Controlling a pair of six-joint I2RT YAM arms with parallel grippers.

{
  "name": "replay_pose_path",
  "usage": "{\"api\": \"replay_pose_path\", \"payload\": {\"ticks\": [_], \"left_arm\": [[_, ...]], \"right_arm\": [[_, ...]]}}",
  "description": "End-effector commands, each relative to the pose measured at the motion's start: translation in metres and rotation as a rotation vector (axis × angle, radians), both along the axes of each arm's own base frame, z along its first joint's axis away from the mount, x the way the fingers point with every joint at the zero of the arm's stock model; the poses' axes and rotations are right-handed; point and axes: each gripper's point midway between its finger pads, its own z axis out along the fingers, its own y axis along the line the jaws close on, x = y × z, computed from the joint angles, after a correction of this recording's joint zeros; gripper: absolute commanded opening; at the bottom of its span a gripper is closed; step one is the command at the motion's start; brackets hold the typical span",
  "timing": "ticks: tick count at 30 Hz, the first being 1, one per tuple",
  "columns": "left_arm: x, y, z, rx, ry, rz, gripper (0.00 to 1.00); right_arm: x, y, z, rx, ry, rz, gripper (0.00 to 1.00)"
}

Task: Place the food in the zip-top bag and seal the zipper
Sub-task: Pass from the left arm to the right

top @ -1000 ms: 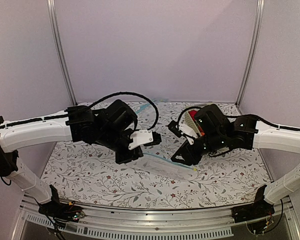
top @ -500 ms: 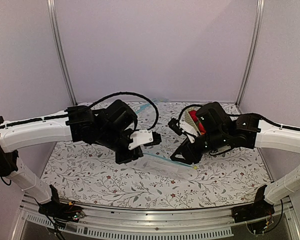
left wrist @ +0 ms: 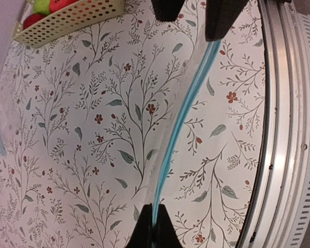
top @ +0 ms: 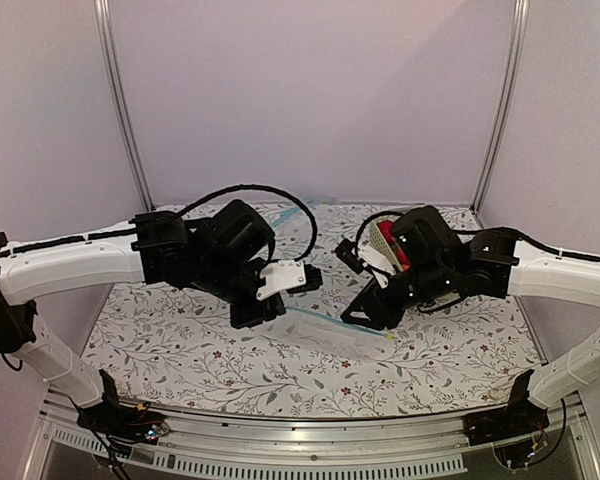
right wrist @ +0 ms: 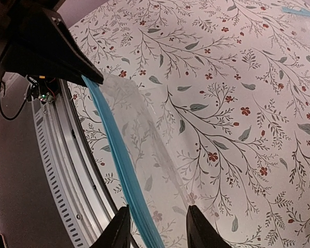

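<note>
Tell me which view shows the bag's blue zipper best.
The left wrist view: the zipper runs unbroken down the frame between the two grippers. The right wrist view shows a shorter stretch from the left gripper's tip to the bottom edge. The top view shows only a faint sliver between the arms.

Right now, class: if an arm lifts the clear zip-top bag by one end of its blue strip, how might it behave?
Likely floppy: the zip-top bag looks thin and creased, and its zipper curves. Probably light, since it looks flat and see-through. Possibly slippery, being glossy film.
</note>
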Motion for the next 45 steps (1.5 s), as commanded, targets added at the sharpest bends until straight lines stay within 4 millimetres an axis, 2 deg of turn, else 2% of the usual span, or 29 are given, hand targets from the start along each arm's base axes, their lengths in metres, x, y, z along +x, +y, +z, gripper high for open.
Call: {"api": "replay_pose_path", "payload": {"ticks": [1,13,19,27,31,35,38,39,40,41,43,44,45], "left_arm": [[-0.005,-0.002,-0.001,0.018,-0.007,-0.025,0.0],[-0.005,-0.003,-0.001,0.019,-0.008,-0.028,0.0],[-0.005,-0.003,0.0,0.019,-0.01,-0.032,0.0],[-0.006,-0.004,0.001,0.016,-0.006,-0.033,0.0],[-0.006,-0.006,0.001,0.009,0.0,-0.034,0.0],[-0.006,-0.008,-0.001,-0.001,0.009,-0.025,0.0],[-0.001,-0.009,-0.004,-0.019,0.01,0.012,0.0],[0.001,-0.01,-0.003,-0.032,0.008,0.031,0.03],[0.003,-0.011,-0.002,-0.051,0.013,0.054,0.17],[0.005,-0.012,0.001,-0.078,0.015,0.074,0.36],[0.016,-0.011,0.009,-0.13,-0.007,0.148,0.9],[0.019,-0.012,0.014,-0.164,-0.013,0.169,0.98],[0.02,-0.012,0.021,-0.2,-0.013,0.181,0.99]], "right_arm": [[-0.003,-0.002,-0.017,-0.029,0.027,0.01,0.37],[0.0,-0.002,-0.023,-0.049,0.022,0.002,0.36],[0.002,-0.002,-0.033,-0.073,0.028,0.004,0.32],[0.001,0.004,-0.034,-0.066,0.027,0.02,0.28],[0.0,0.013,-0.032,-0.04,0.035,0.034,0.22],[0.003,0.022,-0.028,-0.005,0.041,0.012,0.02],[0.007,0.027,-0.022,0.034,0.05,-0.026,0.0],[0.01,0.027,-0.019,0.041,0.046,-0.045,0.0],[0.013,0.027,-0.018,0.047,0.05,-0.071,0.0],[0.016,0.026,-0.017,0.048,0.045,-0.093,0.0],[0.024,0.022,-0.015,0.049,0.036,-0.152,0.0],[0.028,0.021,-0.013,0.053,0.036,-0.188,0.0],[0.032,0.019,-0.013,0.053,0.035,-0.225,0.0]]}}
